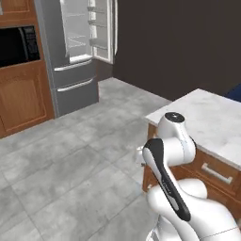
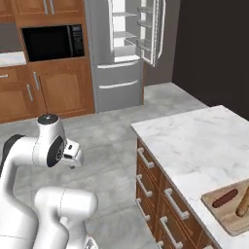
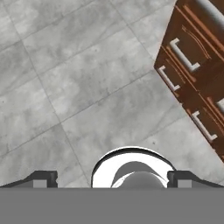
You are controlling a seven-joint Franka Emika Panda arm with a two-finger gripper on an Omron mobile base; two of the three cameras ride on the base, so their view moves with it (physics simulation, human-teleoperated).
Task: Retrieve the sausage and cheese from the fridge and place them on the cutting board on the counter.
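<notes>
Below the gripper [image 3: 113,180] lies bare grey floor tile [image 3: 87,87]. The jaws hang wide apart with nothing between them, pointing straight down, tucked close to the arm's own base. Off to the hand's side stand the brown drawers [image 3: 188,57] under the counter [image 2: 194,141]. Behind and to the side of the hand, the sausage [image 2: 225,198] already lies on the cutting board [image 2: 233,221], just beside a paler orange-brown piece [image 2: 243,202]. That half of the job looks done, so the step in hand is most likely the trip for the cheese. The fridge [image 2: 121,53] stands well ahead of the hand across the open floor, its right door [image 2: 154,34] swung out and its white shelves [image 2: 121,34] exposed. From this range, what sits on them is too small to tell. To do this well, drive the base square to the open compartment and stop clear of the swung door. Raise the hand from its downward pose to shelf height only once it is close. Keep the jaws wide until the small chunk is plainly between them, since a short piece slips easily from a hurried pinch.
</notes>
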